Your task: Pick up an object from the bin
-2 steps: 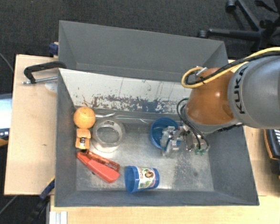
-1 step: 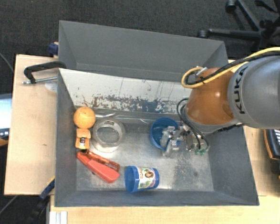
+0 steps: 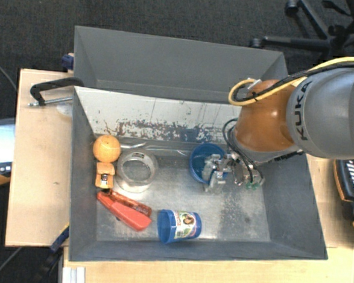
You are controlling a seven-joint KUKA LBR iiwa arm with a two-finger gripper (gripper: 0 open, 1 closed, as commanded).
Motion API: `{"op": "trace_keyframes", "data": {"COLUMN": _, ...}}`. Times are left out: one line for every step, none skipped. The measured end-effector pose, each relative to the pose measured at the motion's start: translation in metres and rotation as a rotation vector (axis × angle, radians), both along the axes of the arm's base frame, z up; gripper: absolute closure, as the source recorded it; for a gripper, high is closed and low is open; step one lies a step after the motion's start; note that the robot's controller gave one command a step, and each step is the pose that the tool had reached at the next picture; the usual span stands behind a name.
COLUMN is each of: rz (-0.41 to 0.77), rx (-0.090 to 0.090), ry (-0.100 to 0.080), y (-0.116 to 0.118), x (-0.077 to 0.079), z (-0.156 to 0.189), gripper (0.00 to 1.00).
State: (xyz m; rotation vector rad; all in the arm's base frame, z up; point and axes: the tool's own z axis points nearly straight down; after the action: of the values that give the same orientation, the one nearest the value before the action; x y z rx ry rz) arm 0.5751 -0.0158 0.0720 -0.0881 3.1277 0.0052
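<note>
My gripper (image 3: 216, 172) hangs low over the middle of the bin, at the right rim of a blue round bowl (image 3: 201, 159) that stands near the back wall. Its metal tip overlaps the bowl's right edge and hides that part of it. A blue can with a pictured label (image 3: 179, 225) lies on its side near the front wall, below and to the left of the gripper.
On the left side lie a clear round cup (image 3: 136, 169), an orange ball (image 3: 106, 148), a small yellow block (image 3: 104, 179) under the ball and a red flat tool (image 3: 124, 211). The arm with its orange cover comes in from the right, above the bin's right half.
</note>
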Motion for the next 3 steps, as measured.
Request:
{"op": "trace_keyframes", "data": {"rz": 0.008, "rx": 0.001, "ry": -0.002, "y": -0.003, "x": 0.004, "z": 0.002, "gripper": 1.0}}
{"op": "trace_keyframes", "data": {"rz": -0.002, "rx": 0.001, "ry": -0.003, "y": -0.004, "x": 0.005, "z": 0.019, "gripper": 1.0}}
{"op": "trace_keyframes", "data": {"rz": -0.003, "rx": 0.001, "ry": -0.008, "y": -0.005, "x": 0.007, "z": 0.032, "gripper": 1.0}}
